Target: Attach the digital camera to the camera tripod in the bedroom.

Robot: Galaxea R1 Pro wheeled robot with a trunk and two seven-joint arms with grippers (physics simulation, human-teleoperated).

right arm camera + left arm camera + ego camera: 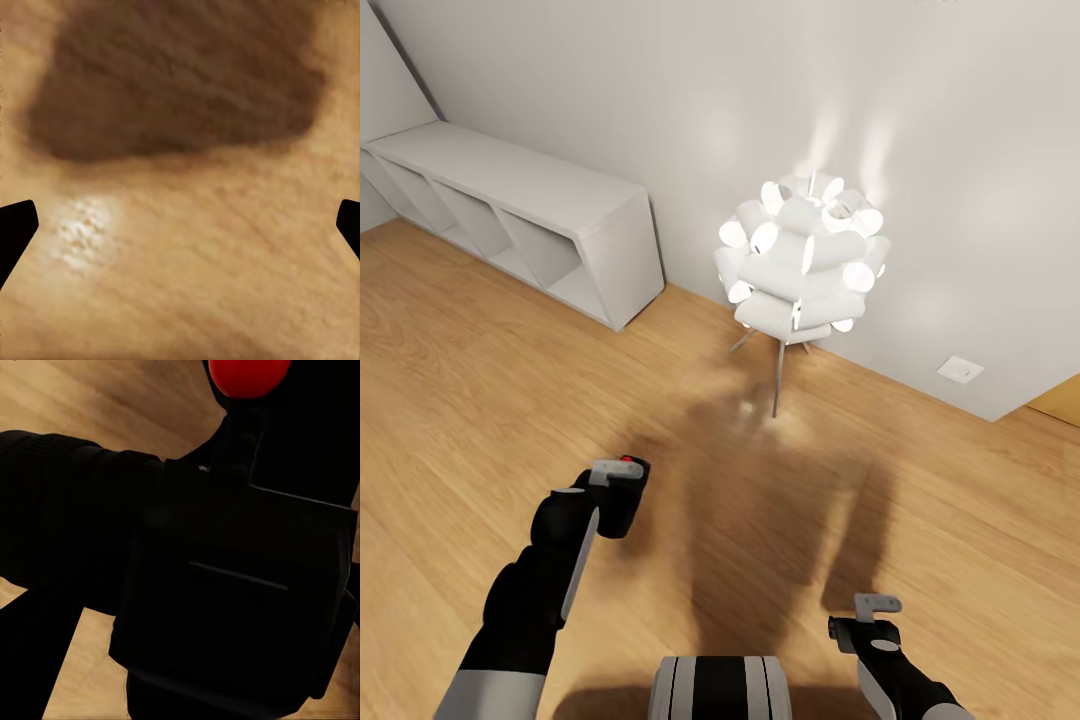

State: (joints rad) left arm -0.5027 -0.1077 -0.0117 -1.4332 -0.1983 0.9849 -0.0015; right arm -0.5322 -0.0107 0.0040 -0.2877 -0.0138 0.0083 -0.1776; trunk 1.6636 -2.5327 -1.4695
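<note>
The small black digital camera [628, 508], its red button [628, 461] on top, hangs over the wood floor at lower left in the head view, with my left gripper [614, 490] shut on it. Seen close up in the left wrist view, the camera's dark body [240, 577] and red button [247, 373] block most of the floor. My right gripper [863, 620] is low at the right, open, with only floor between its fingertips [15, 229]. The camera tripod is out of view.
A lit white tube-cluster floor lamp [800, 262] on thin legs stands ahead against the white wall. A low white cubby shelf [520, 215] runs along the wall at the left. Light wood floor [480, 400] spreads between them, with my shadow on it.
</note>
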